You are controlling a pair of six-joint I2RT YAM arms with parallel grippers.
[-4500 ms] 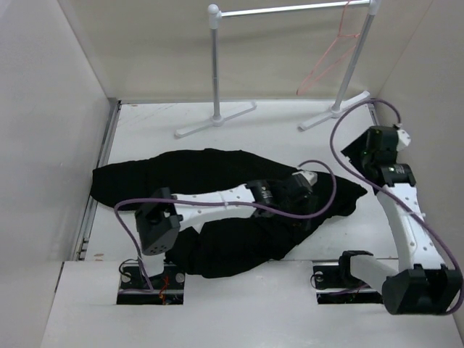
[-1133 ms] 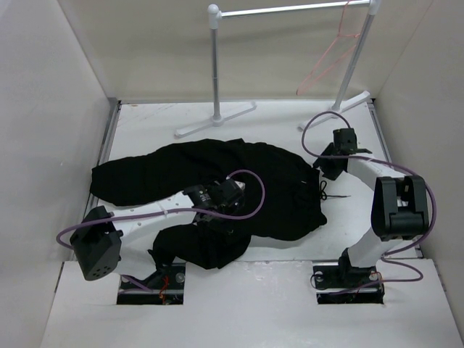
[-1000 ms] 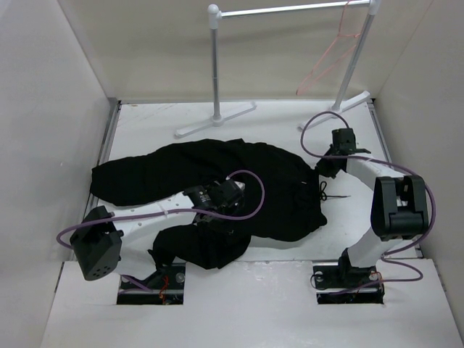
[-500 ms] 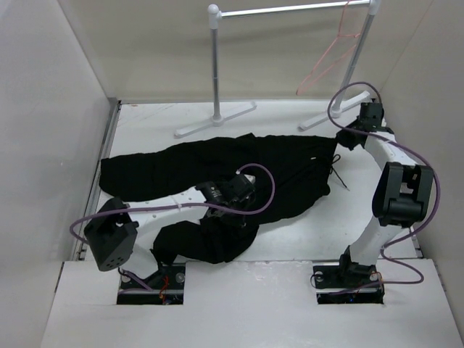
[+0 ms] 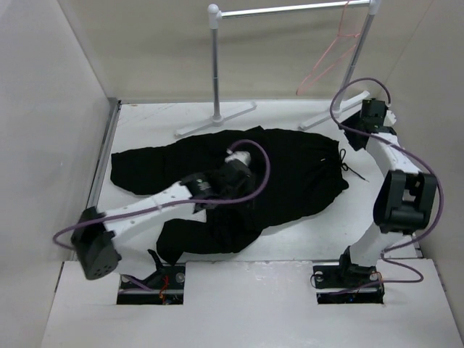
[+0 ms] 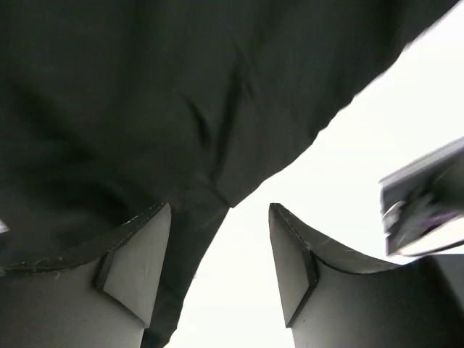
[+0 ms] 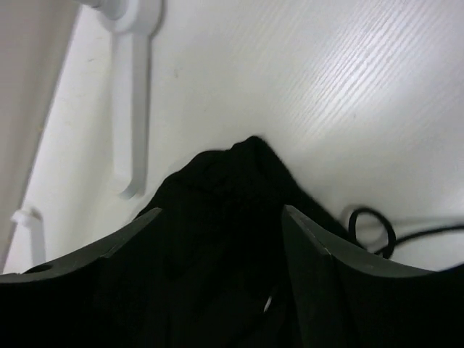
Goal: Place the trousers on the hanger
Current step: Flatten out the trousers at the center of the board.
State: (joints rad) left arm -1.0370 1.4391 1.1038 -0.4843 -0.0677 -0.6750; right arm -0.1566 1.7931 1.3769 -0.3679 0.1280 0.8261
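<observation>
The black trousers (image 5: 283, 177) lie spread across the table, waist end toward the right. Their drawstring (image 5: 349, 164) trails off the waist onto the table. My right gripper (image 5: 354, 139) is at the waist's far right edge. In the right wrist view it (image 7: 217, 268) is open, with bunched waist fabric (image 7: 217, 210) between its fingers. My left gripper (image 5: 230, 181) hovers over the middle of the trousers. In the left wrist view it (image 6: 217, 268) is open and empty, with fabric (image 6: 145, 109) beside its left finger (image 6: 138, 268). The pink-red hanger (image 5: 326, 61) hangs on the rail at back right.
The white and metal clothes rail (image 5: 290, 9) stands at the back, its left post (image 5: 215, 65) and foot (image 5: 217, 119) just beyond the trousers. Its right foot (image 7: 134, 94) lies close to my right gripper. Walls close in on the left and right.
The trousers have slid toward the back right and spread flatter. My right gripper has moved back along with the waist. My left arm has swung left over the fabric.
</observation>
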